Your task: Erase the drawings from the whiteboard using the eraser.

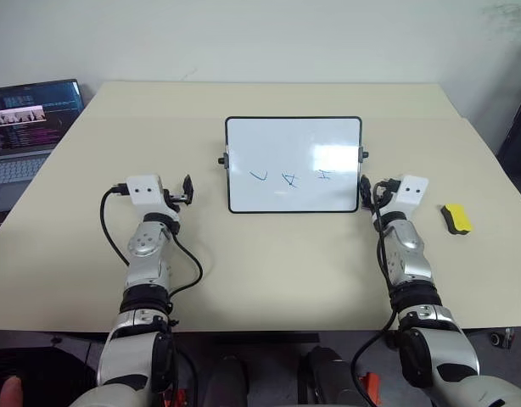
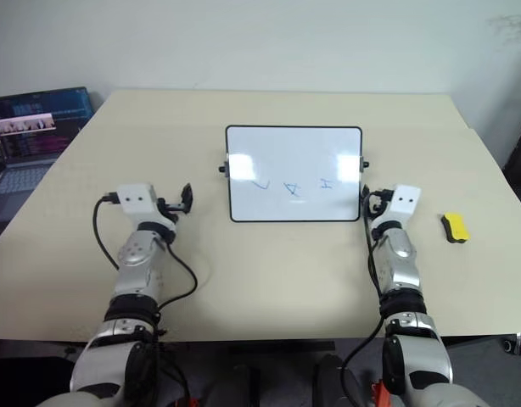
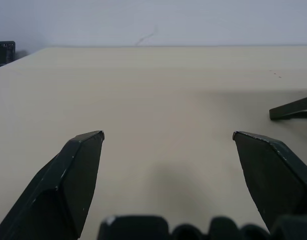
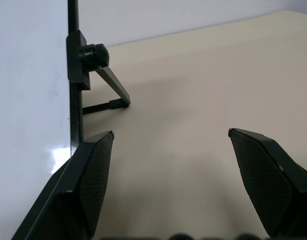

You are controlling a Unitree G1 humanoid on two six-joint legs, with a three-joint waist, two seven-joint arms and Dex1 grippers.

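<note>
Showing three blue drawings point(image 1: 290, 176), the whiteboard point(image 1: 293, 136) stands centre frame; eraser point(image 1: 456, 218) lies at right. Left gripper point(image 3: 168, 136) and right gripper point(image 4: 171, 132) gape, empty.

clear: bare table point(image 1: 269, 271) around eraser point(image 1: 456, 218) | blocked: whiteboard point(image 1: 293, 164) just beside right pincer point(image 4: 171, 135)

Whiteboard point(image 1: 294, 144) is glossy white with a thin black frame, drawings point(image 1: 290, 176) on it are blue. Eraser point(image 1: 456, 218) near the table's right edge is yellow over black, table point(image 1: 269, 263) is plain beige.
</note>
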